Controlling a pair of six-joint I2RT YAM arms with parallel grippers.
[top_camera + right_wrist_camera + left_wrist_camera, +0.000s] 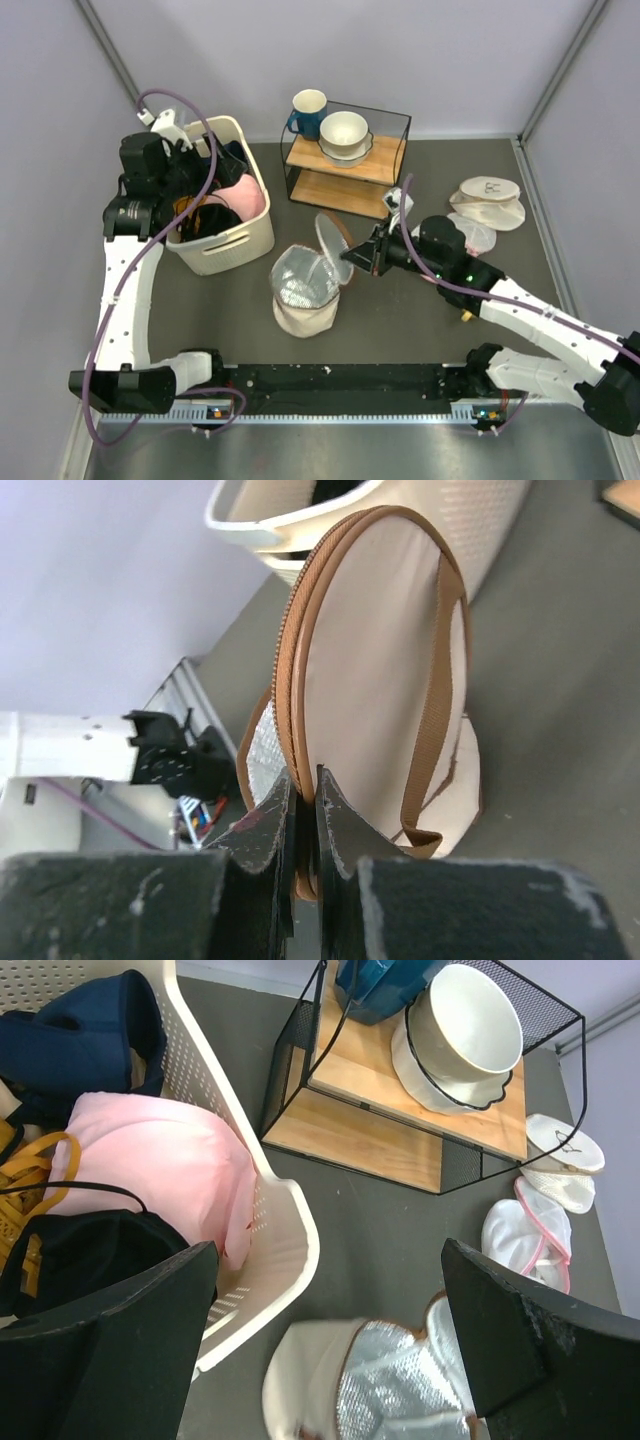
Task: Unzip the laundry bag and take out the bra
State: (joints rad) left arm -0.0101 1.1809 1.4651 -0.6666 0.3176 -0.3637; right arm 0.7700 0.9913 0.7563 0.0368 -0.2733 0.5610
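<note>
Left gripper (325, 1290): jaws spread wide over the basket (290, 1210) of clothes (a pink piece (160, 1160) on top).
Laundry bag (303, 285): on the surface (400, 310) between the arms, unzipped, silver lining bare.
Right gripper (303, 780): jaws pinching the lid (333, 240) by its zip rim.
Progress: unzipping done; no bra shows inside, so removal looks done too.

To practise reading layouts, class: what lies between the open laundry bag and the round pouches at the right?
In the top view, the right claw and its arm lie there, the claw shut on the laundry bag's raised lid.

cream laundry bag (305, 290), upright, lid open
</note>
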